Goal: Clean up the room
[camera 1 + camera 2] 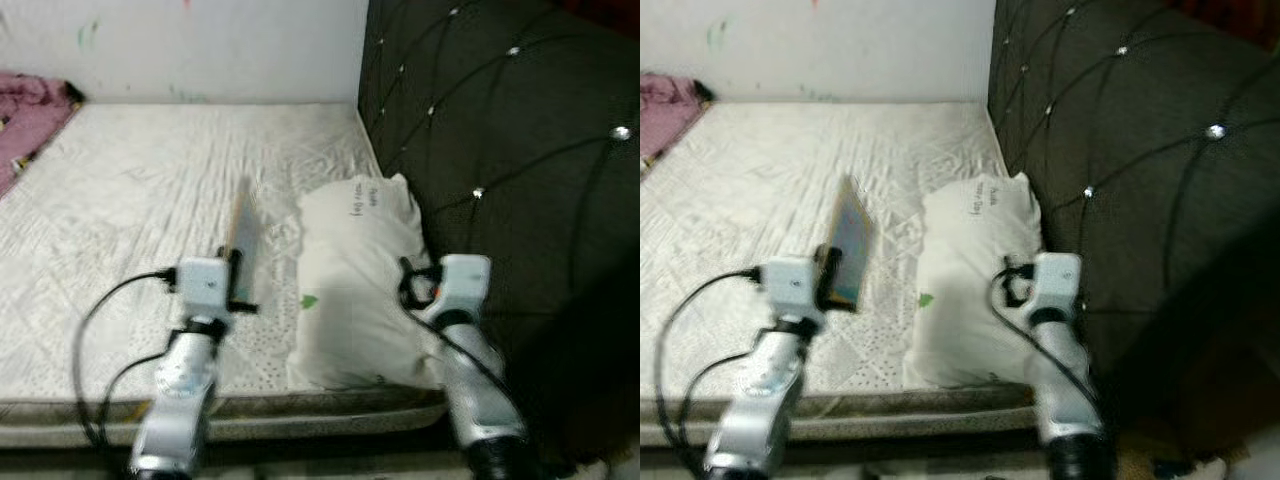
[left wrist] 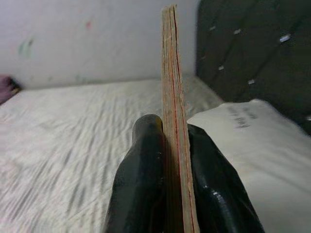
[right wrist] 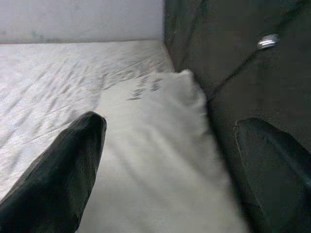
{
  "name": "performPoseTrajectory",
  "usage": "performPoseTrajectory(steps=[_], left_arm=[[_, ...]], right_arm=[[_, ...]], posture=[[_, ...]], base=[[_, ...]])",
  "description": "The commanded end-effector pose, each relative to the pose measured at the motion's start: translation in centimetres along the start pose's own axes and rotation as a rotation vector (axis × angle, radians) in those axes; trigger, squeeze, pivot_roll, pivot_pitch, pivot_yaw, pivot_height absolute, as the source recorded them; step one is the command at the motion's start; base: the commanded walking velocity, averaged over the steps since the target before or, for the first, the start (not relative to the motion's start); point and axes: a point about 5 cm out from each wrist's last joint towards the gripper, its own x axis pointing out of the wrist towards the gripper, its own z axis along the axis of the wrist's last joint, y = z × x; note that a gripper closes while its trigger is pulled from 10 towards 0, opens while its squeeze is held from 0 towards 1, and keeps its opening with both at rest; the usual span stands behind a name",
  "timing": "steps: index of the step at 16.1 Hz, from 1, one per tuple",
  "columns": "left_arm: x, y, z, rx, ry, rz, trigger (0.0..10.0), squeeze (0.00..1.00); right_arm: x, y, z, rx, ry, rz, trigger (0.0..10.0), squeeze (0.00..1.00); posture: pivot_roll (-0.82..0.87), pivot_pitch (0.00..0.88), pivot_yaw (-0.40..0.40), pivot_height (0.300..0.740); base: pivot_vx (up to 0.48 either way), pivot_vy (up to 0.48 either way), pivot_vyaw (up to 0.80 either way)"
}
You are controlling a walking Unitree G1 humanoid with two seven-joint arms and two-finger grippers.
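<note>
White mattress (image 1: 150, 190) spans the frame; at lower left, the left gripper (image 2: 170, 160) clamps a thin book (image 2: 174, 97) upright. Lower centre lies a pillow (image 1: 355, 280), the right gripper (image 3: 170, 160) spread open above it.

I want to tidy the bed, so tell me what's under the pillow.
The pillow lies on the white mattress, against the dark headboard. Whatever sits beneath it is covered. The open right gripper hovers over it.
</note>
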Motion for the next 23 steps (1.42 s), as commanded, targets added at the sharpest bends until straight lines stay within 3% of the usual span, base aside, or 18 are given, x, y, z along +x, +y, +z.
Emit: performPoseTrajectory(steps=[1, 4, 9, 18, 23], left_arm=[[0.16, 0.05, 0.41, -0.007, -0.017, 0.003, 10.0, 0.0], [0.11, -0.07, 0.38, -0.016, -0.015, -0.003, 10.0, 0.0], [0.21, -0.07, 0.42, -0.021, -0.019, 0.0, 10.0, 0.0], [0.49, -0.08, 0.44, -0.031, -0.018, 0.006, 10.0, 0.0], [0.55, -0.07, 0.58, -0.023, -0.029, 0.006, 10.0, 0.0]], right_arm=[[0.1, -0.2, 0.38, 0.006, -0.009, -0.001, 10.0, 0.0], [0.04, -0.3, 0.36, 0.005, -0.005, -0.001, 10.0, 0.0], [0.07, -0.22, 0.29, 0.007, 0.001, 0.0, 10.0, 0.0], [0.27, -0.24, 0.36, 0.004, 0.003, 0.001, 10.0, 0.0], [0.35, -0.23, 0.4, 0.005, 0.001, 0.001, 10.0, 0.0]], posture=[[0.01, 0.0, -0.014, 0.74], [0.0, 0.0, -0.014, 0.74], [0.0, 0.0, -0.012, 0.74], [0.0, 0.0, -0.014, 0.74], [0.0, 0.0, -0.014, 0.74]], base=[[0.0, 0.48, 0.0], [0.0, 0.48, 0.0], [0.0, 0.0, 0.0], [0.0, 0.48, 0.0], [0.0, 0.0, 0.0]])
